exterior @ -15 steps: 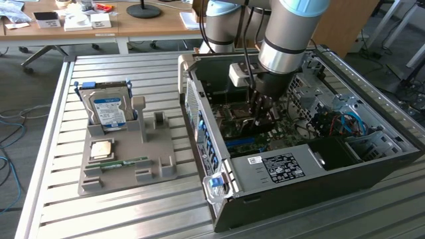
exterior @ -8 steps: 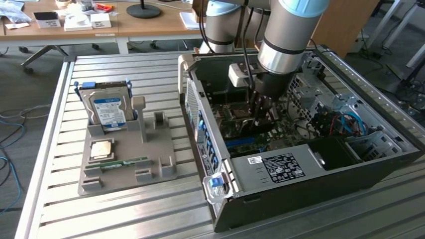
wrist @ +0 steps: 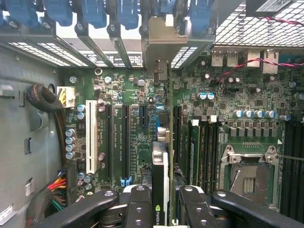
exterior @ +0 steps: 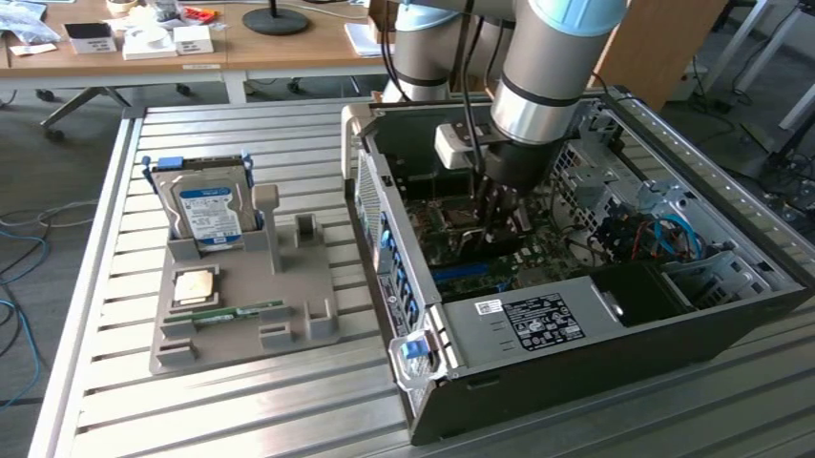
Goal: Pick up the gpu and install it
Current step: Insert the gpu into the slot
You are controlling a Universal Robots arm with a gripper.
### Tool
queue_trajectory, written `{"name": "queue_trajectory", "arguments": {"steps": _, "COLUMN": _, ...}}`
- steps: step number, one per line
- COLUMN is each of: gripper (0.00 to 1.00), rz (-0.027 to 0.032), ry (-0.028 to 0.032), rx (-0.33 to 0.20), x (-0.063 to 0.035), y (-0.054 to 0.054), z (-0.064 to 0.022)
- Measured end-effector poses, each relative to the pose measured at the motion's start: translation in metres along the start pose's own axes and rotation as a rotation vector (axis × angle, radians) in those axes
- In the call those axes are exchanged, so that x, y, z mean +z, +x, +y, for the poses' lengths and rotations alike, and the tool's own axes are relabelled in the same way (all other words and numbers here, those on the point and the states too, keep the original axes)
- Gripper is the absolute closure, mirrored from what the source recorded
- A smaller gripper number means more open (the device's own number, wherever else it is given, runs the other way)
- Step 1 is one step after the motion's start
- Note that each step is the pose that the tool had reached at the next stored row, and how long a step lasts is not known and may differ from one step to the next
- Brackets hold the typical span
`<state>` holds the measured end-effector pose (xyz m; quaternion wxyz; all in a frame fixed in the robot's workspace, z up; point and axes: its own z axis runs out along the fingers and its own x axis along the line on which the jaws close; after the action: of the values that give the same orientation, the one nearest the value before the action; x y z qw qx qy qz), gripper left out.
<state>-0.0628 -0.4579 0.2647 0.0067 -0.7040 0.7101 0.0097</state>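
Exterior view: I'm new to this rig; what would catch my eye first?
The gripper reaches down into the open computer case, on the exterior view's right, holding the gpu edge-on above the motherboard. On that view's left, a hard drive stands upright in a grey holder.

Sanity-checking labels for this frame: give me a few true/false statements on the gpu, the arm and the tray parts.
1. The fingers are shut on the gpu, which is held edge-on above the motherboard. True.
2. The hard drive lies flat in the grey tray. False: it stands upright in the tray's holder.
3. A green RAM stick lies on the tray. True.
4. The arm hovers over the tray. False: it reaches down into the open PC case.
5. A card sits in the white slot on the motherboard. False: that slot is bare.
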Motion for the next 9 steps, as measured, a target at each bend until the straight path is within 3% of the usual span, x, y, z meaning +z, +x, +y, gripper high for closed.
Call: {"name": "queue_trajectory", "arguments": {"steps": 9, "gripper": 0.73, "rz": 0.0003, "ry": -0.0001, "rx": 0.000, "x": 0.0029, "y": 0.0001, "z": 0.0025}}
